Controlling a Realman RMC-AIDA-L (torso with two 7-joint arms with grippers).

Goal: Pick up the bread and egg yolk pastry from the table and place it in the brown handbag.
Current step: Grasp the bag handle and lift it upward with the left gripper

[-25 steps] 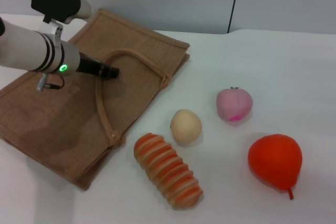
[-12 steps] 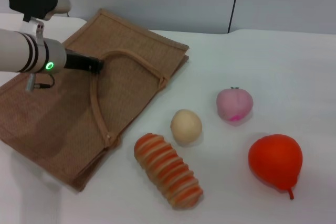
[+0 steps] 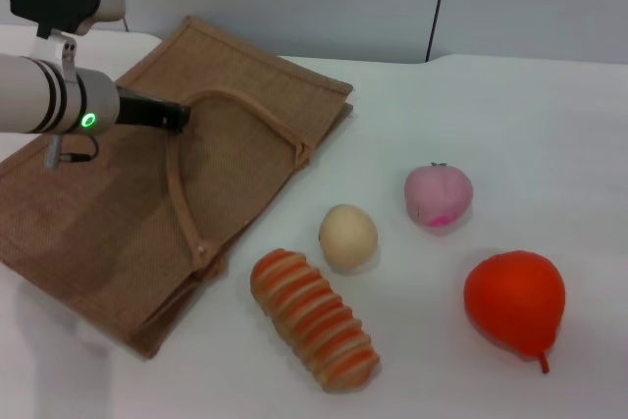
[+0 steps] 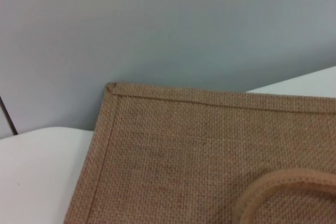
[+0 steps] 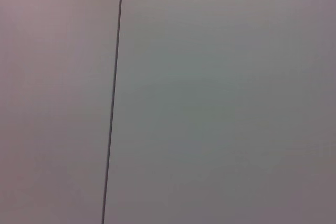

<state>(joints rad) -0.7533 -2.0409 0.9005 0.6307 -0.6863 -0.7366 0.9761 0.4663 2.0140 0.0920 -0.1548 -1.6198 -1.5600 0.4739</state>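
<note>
The brown handbag lies flat on the white table at the left. Its loop handle lies on top of it. My left gripper is low over the bag at the handle's left bend, its dark fingers together on the handle. The left wrist view shows the bag's weave and a stretch of handle. To the right of the bag's front corner lies the striped bread, and the egg yolk pastry sits just behind it. My right gripper is out of view.
A pink peach-like item and a red-orange pear-shaped fruit sit on the table at the right. A grey wall rises behind the table. The right wrist view shows only that wall.
My left gripper has moved left and slightly back over the bag. The handle's left side has shifted left with it.
</note>
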